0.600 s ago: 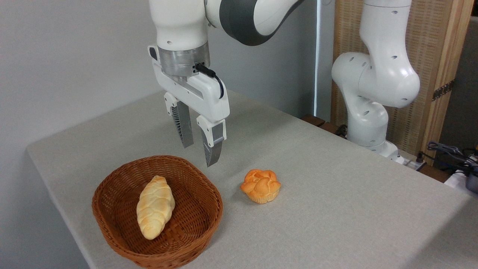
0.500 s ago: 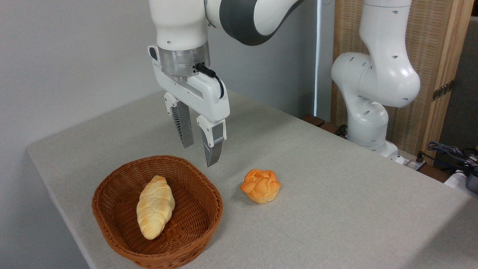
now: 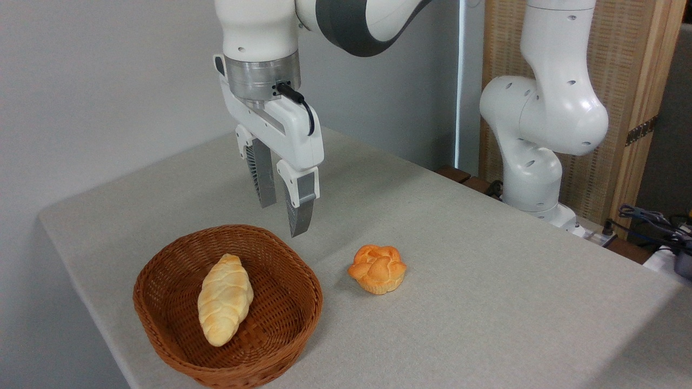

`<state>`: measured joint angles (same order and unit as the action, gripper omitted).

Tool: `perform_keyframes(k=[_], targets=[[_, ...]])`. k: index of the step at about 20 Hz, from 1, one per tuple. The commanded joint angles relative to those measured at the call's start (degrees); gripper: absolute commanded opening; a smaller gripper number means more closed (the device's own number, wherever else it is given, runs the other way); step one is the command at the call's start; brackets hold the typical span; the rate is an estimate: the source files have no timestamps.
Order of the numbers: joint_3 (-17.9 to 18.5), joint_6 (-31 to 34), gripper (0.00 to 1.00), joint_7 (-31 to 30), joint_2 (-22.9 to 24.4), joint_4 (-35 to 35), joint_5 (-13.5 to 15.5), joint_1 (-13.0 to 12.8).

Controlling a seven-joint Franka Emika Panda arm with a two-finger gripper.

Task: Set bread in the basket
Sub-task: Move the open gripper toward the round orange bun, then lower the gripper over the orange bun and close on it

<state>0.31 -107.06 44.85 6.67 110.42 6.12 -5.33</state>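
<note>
The bread (image 3: 377, 268), a small round bun with an orange lobed top, sits on the grey table to the right of the basket. The brown wicker basket (image 3: 294, 263) stands near the table's front left corner. My gripper (image 3: 282, 219) hangs in the air above the basket's back right rim, up and to the left of the bread. Its two grey fingers (image 3: 299, 208) point down with a gap between them, and nothing is held in that gap.
A pale-yellow braided loaf (image 3: 224, 299) lies inside the basket. My arm's white base (image 3: 532, 178) stands at the table's far right edge. Cables (image 3: 651, 221) lie beyond it on the right. The table edge (image 3: 86, 292) runs close to the basket's left.
The gripper has shifted slightly left and up, and the two fingers are still fully open. The bread and the basket have stayed put.
</note>
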Motion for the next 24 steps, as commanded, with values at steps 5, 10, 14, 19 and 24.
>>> perform_keyframes(k=[5,10,14,19,24], targets=[[-0.4,2.3,1.0,0.5,2.5,2.9,0.8,0.4],[0.0,2.1,1.0,0.5,6.4,9.4,0.6,0.4],[2.7,0.6,1.0,1.0,9.5,15.3,-0.6,0.7],[5.0,-4.9,1.0,1.3,10.1,20.3,-3.6,0.6],[5.0,-7.6,1.0,1.5,9.5,23.3,-4.6,0.5]])
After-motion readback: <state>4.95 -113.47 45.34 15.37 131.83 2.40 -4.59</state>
